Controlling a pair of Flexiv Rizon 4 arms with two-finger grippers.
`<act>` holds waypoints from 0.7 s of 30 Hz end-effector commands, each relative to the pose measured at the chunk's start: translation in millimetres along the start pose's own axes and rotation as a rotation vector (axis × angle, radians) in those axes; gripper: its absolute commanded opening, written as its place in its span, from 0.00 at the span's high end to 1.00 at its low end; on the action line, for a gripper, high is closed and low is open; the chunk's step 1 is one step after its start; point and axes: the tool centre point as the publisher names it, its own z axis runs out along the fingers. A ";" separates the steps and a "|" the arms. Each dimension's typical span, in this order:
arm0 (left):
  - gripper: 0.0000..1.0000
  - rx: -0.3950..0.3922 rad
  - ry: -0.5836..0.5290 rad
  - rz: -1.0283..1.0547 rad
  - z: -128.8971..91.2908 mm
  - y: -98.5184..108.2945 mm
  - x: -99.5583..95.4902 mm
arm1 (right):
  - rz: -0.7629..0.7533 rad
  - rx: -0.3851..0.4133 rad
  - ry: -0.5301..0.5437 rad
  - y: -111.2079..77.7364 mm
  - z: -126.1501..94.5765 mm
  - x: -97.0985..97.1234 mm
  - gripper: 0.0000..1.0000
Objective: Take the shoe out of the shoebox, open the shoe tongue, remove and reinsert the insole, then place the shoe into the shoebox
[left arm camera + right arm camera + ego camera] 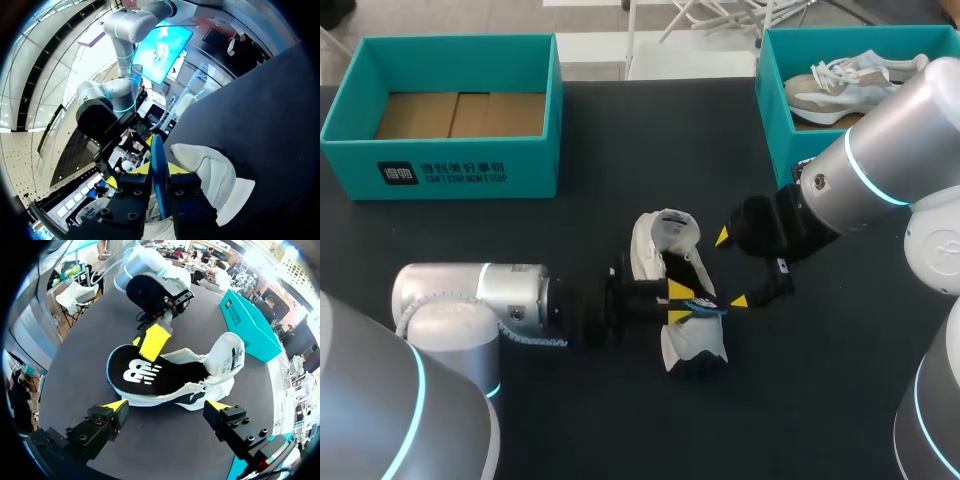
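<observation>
Black insole [142, 374], judged thin, light, floppy, being pinched at edge by left gripper [678, 303]; right gripper [731, 268] being held open beside soft white shoe [665, 235]; stiffer heel judged best hold.

You face a black table [570, 230]; its matte top fills most of the head view, evenly lit, with only soft shadows.
</observation>
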 end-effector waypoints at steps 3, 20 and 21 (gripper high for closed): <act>1.00 -0.021 0.035 0.036 5.5 12.8 10.4 | 0.000 0.002 -0.003 0.7 1.3 1.0 0.00; 0.54 -0.107 0.037 0.048 -19.7 29.2 4.9 | 0.000 0.002 -0.003 0.7 1.3 1.0 0.00; 0.53 -0.099 0.029 0.045 -18.7 27.1 4.1 | 0.000 0.002 -0.003 0.7 1.3 1.0 0.00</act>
